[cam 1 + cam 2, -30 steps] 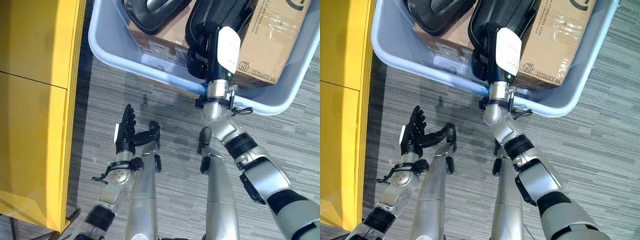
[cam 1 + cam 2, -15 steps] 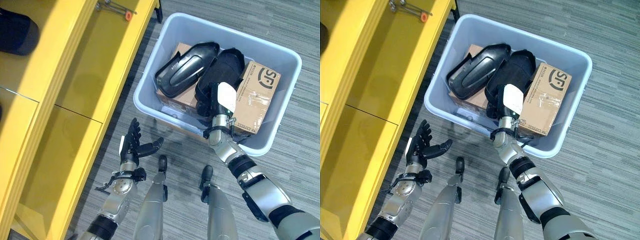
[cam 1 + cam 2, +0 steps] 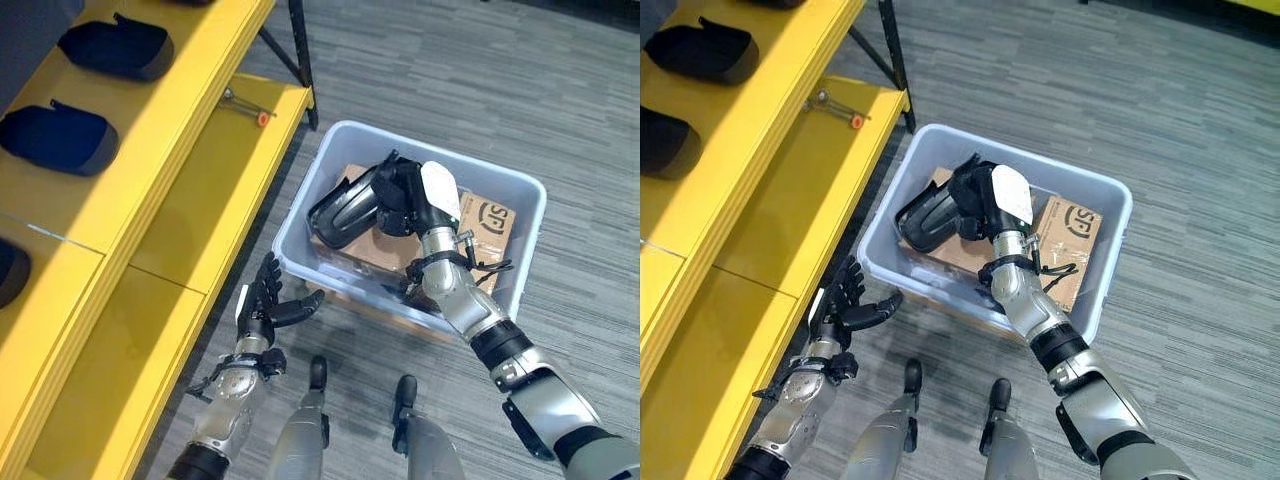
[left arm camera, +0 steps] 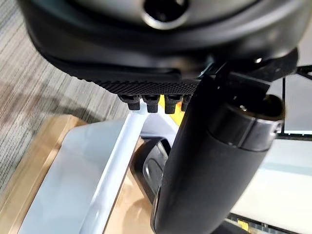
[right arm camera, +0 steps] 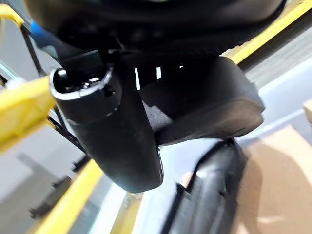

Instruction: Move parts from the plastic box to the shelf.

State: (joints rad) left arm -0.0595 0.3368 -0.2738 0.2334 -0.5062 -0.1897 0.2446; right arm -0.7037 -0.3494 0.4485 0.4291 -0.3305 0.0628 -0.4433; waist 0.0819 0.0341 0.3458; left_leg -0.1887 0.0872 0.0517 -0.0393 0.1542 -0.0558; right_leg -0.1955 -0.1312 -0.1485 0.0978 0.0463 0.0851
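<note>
**Risk: the black part slipping or catching on the box rim**

My right robot hand (image 3: 405, 190) is over the plastic box (image 3: 520, 262), with its fingers curled around a black part (image 5: 204, 105); the right wrist view shows the part clasped against my palm, so I read this as a grasp. A second black part (image 3: 345, 208) lies in the box below it, on top of the cardboard boxes (image 3: 487, 222) that fill the bottom. My left robot hand (image 3: 265, 305) hangs open above the floor (image 3: 560, 110), between the box and the yellow shelf (image 3: 190, 190), holding nothing.

What worries me first is the grip. The part is bulky and curved, and I cannot tell how much of it my fingers really enclose. If I swing toward the shelf quickly, it could rotate out and drop onto the floor.

Second, the held part is lifted clear above the other black part. Dipping again could knock that one or tip it against the box wall.

Third, the path to the shelf crosses the box's near left edge and my own idle left robot hand. A low carry could clip either.

Other dark parts (image 3: 115, 48) already sit on the upper shelf, so I judge I would need a free spot to avoid knocking them.
</note>
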